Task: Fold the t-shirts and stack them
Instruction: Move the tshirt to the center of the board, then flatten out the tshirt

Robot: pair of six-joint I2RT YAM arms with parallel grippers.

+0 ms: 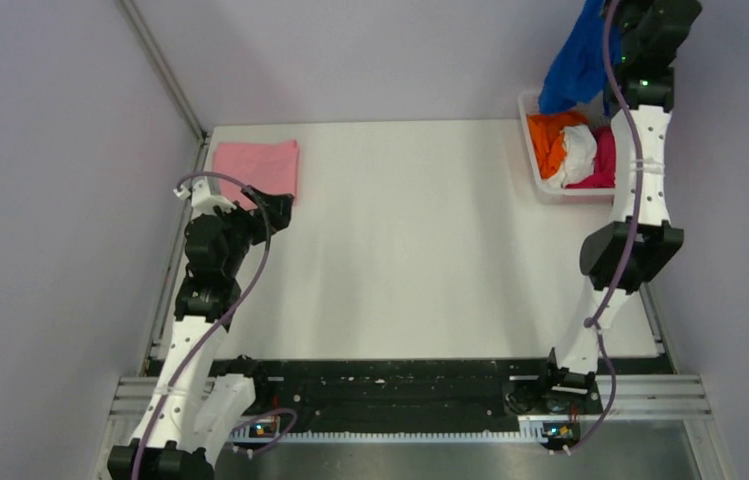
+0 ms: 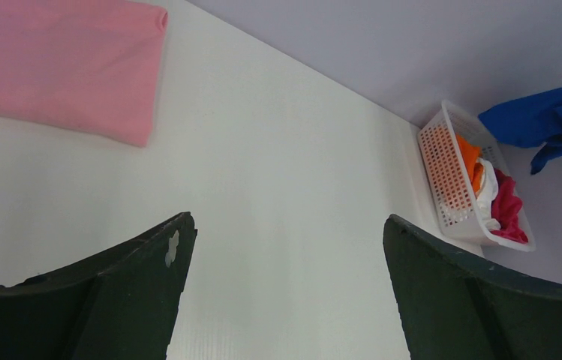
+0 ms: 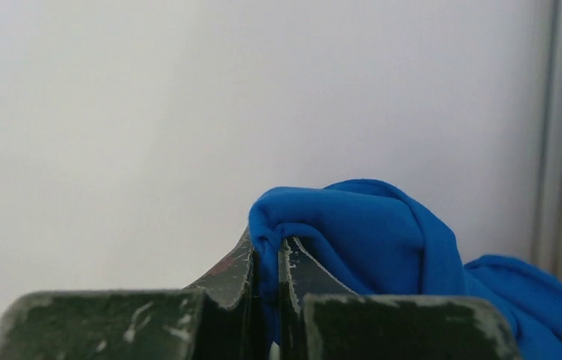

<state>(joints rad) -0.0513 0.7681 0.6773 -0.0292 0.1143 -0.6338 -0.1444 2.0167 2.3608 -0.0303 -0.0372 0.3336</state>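
Observation:
My right gripper (image 3: 266, 251) is shut on a fold of the royal-blue t-shirt (image 3: 368, 232) and holds it high above the basket at the far right (image 1: 578, 62); its print is hidden. The blue shirt also shows hanging in the left wrist view (image 2: 551, 120). The light pink t-shirt (image 1: 257, 165) lies folded flat at the far left of the table, also in the left wrist view (image 2: 60, 64). My left gripper (image 2: 285, 232) is open and empty, by the near right corner of the pink shirt (image 1: 275, 210). Orange (image 1: 553, 135), white (image 1: 578, 152) and magenta (image 1: 605, 160) t-shirts lie bunched in the basket.
The white lattice basket (image 1: 531, 150) stands at the table's far right corner, also in the left wrist view (image 2: 443, 169). The white table (image 1: 410, 240) is walled at the back and both sides. A black rail (image 1: 400, 385) runs along the near edge.

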